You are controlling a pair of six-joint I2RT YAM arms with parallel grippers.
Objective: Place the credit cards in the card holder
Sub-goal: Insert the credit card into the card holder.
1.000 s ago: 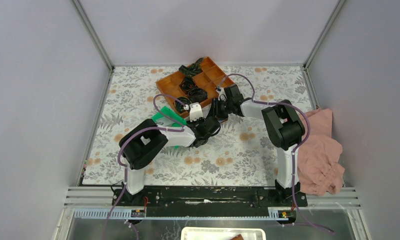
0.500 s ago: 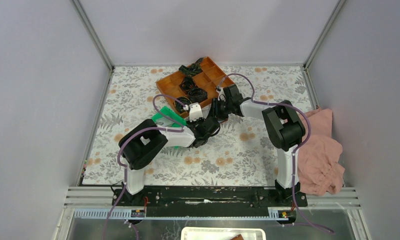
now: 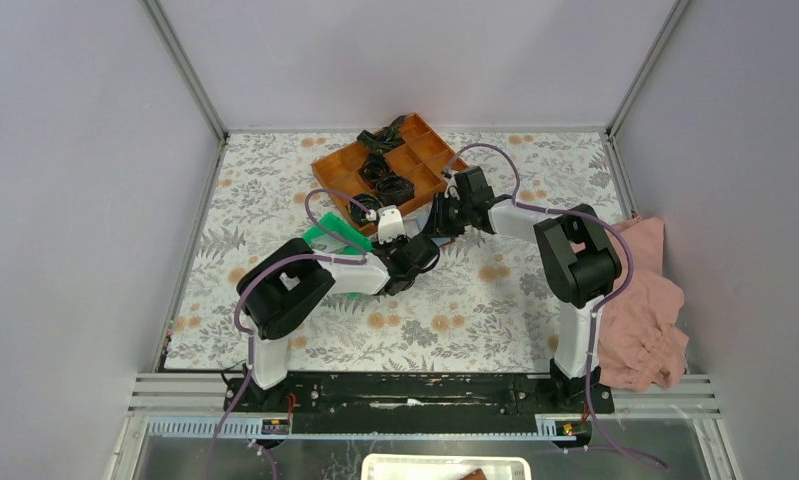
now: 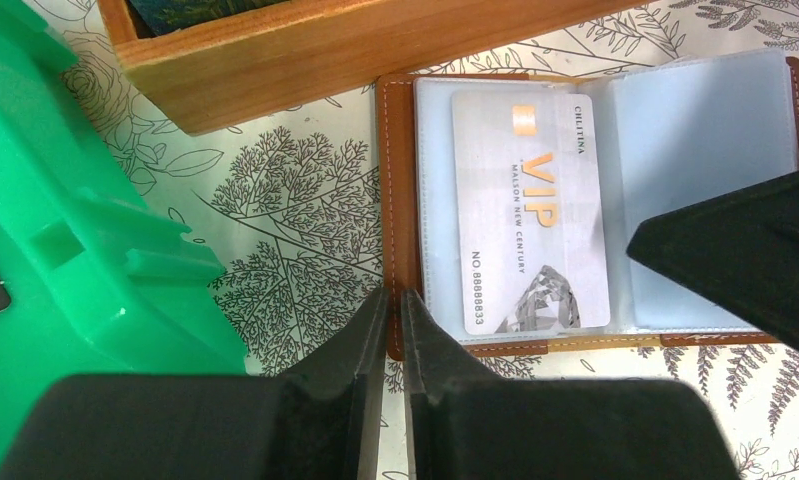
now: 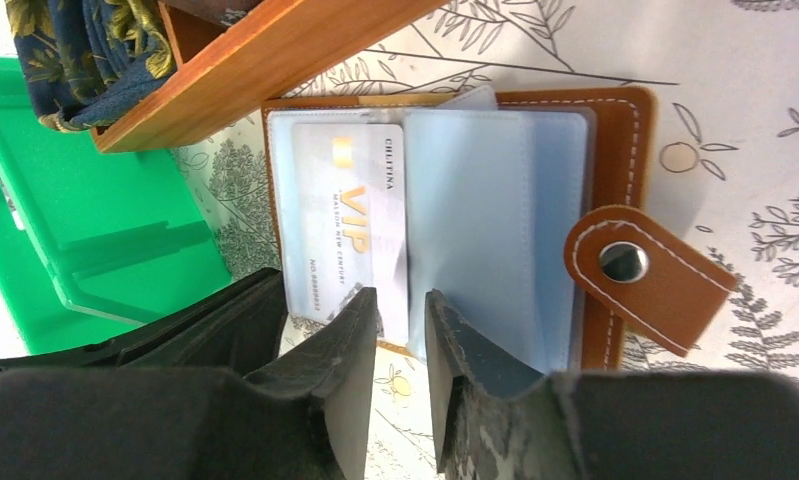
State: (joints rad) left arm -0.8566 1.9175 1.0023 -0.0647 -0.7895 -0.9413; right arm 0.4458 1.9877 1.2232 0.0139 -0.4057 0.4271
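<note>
The open card holder [image 4: 396, 180] is boxed in. The orange wooden tray [image 4: 325, 45] runs just along its top edge and the green tray [image 4: 65, 230] fills the frame's left. The left hand [image 4: 393, 300] and the right hand [image 5: 400, 300] crowd its lower edge. Bare floral surface [image 5: 735, 60] lies free at right.

"VIP", "MALSON NEW CENTURY", "NO.8888833" on the credit card [image 4: 530, 210]

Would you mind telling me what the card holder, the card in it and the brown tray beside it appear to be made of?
The card holder looks like brown leather or imitation leather, matte with pale stitching and a metal snap; its sleeves are clear, glossy plastic. The card seems silvery plastic with gold print. The brown tray looks like varnished wood, showing grain.
</note>
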